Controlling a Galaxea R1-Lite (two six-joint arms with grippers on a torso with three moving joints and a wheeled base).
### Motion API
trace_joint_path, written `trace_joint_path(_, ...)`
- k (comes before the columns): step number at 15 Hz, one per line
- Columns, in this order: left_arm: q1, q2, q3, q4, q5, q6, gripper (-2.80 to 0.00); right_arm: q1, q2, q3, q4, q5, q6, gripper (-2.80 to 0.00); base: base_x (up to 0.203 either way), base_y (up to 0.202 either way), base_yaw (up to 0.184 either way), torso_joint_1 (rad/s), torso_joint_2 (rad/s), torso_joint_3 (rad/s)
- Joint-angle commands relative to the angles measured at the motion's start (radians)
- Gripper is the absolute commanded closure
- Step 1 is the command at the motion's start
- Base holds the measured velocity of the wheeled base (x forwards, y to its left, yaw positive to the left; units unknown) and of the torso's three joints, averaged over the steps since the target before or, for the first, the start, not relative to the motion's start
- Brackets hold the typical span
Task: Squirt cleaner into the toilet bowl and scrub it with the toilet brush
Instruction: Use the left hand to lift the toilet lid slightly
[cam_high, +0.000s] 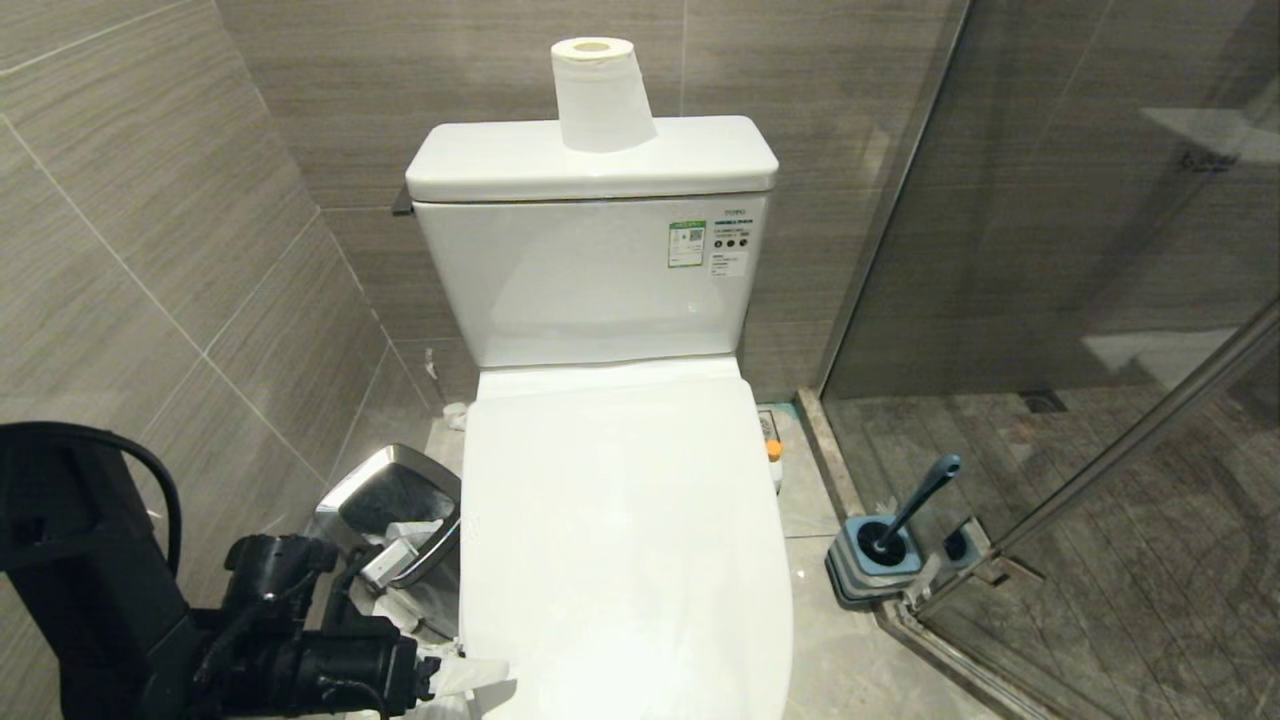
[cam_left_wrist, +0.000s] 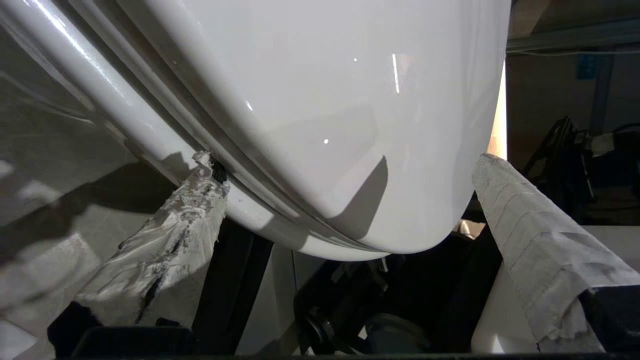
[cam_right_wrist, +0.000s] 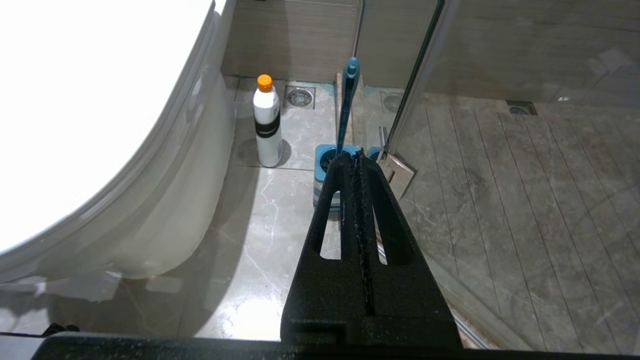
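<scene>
- You are at the very start: the white plastic lid (cam_high: 620, 540) of the large glossy white ceramic toilet bowl (cam_right_wrist: 165, 210) lies shut, so nothing inside the bowl shows, and no turquoise cleaner is visible on the ceramic.
- Your left gripper (cam_left_wrist: 345, 200) stands with its tape-wrapped fingers (cam_left_wrist: 165, 240) spread wide and holding nothing. The rounded front edge of the lid sits between them: one fingertip touches, or nearly touches, the seam under the lid, while the other stands clear on the far side of the front curve. In my judgement the step in hand is lifting the lid.
- Your right gripper (cam_right_wrist: 356, 162) has its black fingers pressed together, empty, hanging low beside the bowl and idle.
- Beyond those closed tips stands the slim teal-blue toilet brush (cam_right_wrist: 346, 107), upright in its squat square blue-grey holder (cam_high: 875, 560) on the floor by the glass shower door (cam_high: 1100, 300), untouched.
- A white plastic bottle with an orange cap (cam_right_wrist: 266, 122), probably the cleaner, stands on the tiles between the brush and the bowl, also untouched.
- Left for you: raise the lid, fetch and squirt the bottle, then take the brush and scrub. All of the task proper remains.
</scene>
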Motion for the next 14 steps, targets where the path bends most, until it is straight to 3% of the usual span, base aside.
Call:
trace_joint_path(1, -0.007, 0.009, -0.005, -0.003, -0.001, 0.001, -2.80, 0.000, 0.001, 0.000, 0.000, 0.000, -0.001, 0.00, 0.000, 0.000, 0.000, 0.000, 0.00, 0.000)
trace_joint_path(10, -0.059, 0.027, -0.006, 0.046, -0.017, -0.014, -2.80, 0.000, 0.002, 0.000, 0.000, 0.000, -0.001, 0.00, 0.000, 0.000, 0.000, 0.000, 0.00, 0.000)
trace_joint_path(14, -0.051, 0.012, -0.029, 0.039, -0.157, -0.062, -2.80, 0.000, 0.002, 0.000, 0.000, 0.000, -0.001, 0.00, 0.000, 0.000, 0.000, 0.000, 0.00, 0.000)
